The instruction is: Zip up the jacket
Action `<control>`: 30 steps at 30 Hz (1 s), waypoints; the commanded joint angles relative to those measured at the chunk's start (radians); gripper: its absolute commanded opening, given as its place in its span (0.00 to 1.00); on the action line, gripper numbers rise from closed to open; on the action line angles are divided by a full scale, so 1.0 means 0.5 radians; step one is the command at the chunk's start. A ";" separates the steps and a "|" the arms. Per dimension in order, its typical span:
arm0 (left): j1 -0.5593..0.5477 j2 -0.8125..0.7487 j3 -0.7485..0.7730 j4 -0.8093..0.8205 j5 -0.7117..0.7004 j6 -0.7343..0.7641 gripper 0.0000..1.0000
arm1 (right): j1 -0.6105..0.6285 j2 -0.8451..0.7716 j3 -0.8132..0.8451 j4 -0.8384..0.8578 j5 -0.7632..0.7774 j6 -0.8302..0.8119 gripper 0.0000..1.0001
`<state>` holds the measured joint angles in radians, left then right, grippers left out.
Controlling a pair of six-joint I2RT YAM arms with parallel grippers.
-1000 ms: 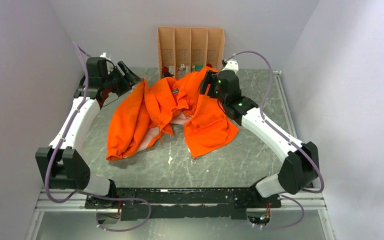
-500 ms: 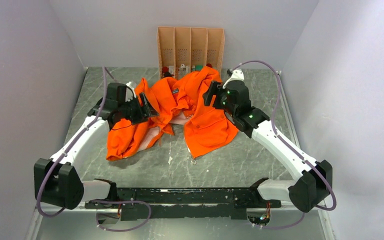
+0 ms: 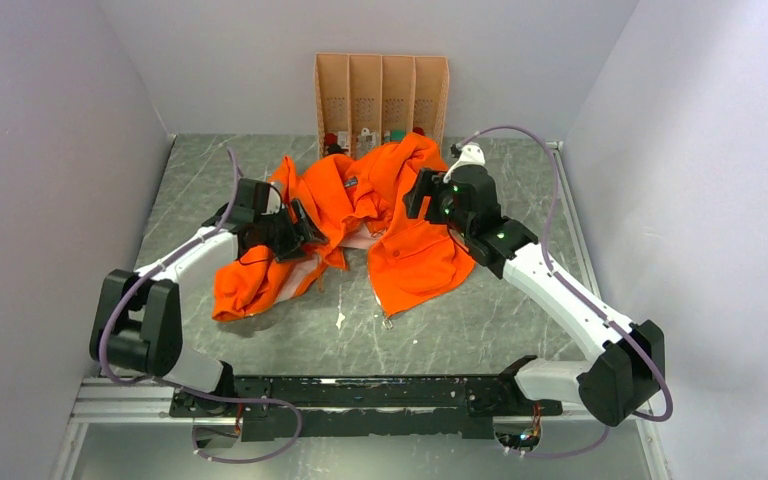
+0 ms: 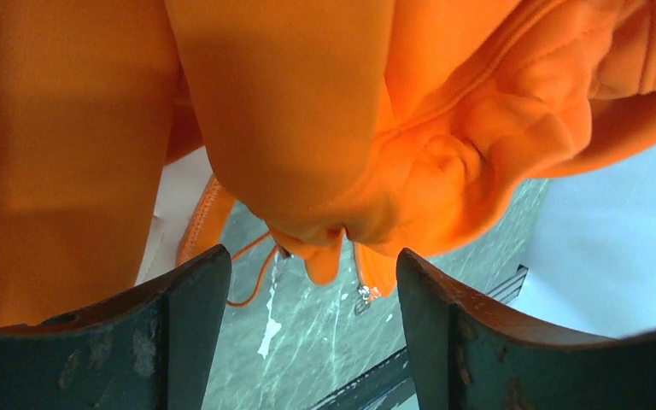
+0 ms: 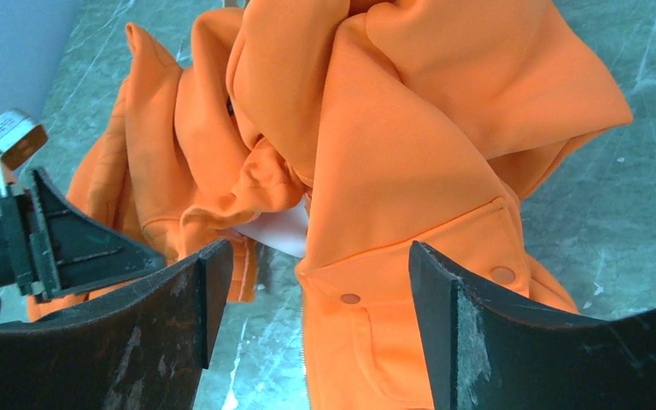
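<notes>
Okay, the left arm has swung in from the far upper-left corner of the overhead view. The left gripper (image 3: 303,225) now sits at centre-left, right against the left-hand flap of the jacket (image 3: 415,255). Its wrist view shows the fingers apart with nothing between them, and orange folds hang just beyond the tips (image 4: 312,273). The right gripper (image 3: 415,190) only nudged a little and is parked over the upper right of the cloth. Its fingers are also spread and empty, looking down at a snap pocket (image 5: 307,256). The jacket itself hasn't shifted: it's a crumpled heap mid-table (image 3: 500,320), just in front of the cardboard rack (image 3: 380,95), with the front open and the pale lining (image 3: 360,238) showing between the two flaps. My read is that approach isn't done on either side and nothing is grabbed yet. The zipper edges are only partly buried in folds, so the flaps need spreading flat before the two halves can meet. A small metal pull (image 4: 363,293) dangles at the hem in the left wrist view; it's probably the slider end, but it's too small to confirm. The risk is pinching a loose fold instead of the zipper edge.
</notes>
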<state>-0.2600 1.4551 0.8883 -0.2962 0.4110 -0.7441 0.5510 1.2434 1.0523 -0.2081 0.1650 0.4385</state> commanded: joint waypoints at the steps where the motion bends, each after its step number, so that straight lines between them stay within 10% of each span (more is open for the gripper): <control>1: -0.014 0.101 0.030 0.169 -0.011 -0.068 0.77 | 0.006 0.025 0.023 0.003 -0.061 -0.024 0.79; 9: -0.014 0.286 0.070 0.347 0.048 -0.143 0.79 | 0.009 0.054 0.025 0.012 -0.109 -0.012 0.79; 18: -0.011 0.323 0.172 0.437 0.091 -0.172 0.08 | 0.038 0.073 0.043 0.037 -0.155 -0.014 0.78; 30: 0.160 -0.134 0.247 0.163 -0.023 -0.046 0.08 | 0.283 0.309 0.331 0.049 -0.076 -0.064 0.73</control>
<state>-0.2306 1.4937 0.9878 -0.1806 0.4263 -0.7971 0.6727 1.3544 1.1587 -0.2070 0.1081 0.4133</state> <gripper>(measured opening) 0.122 0.741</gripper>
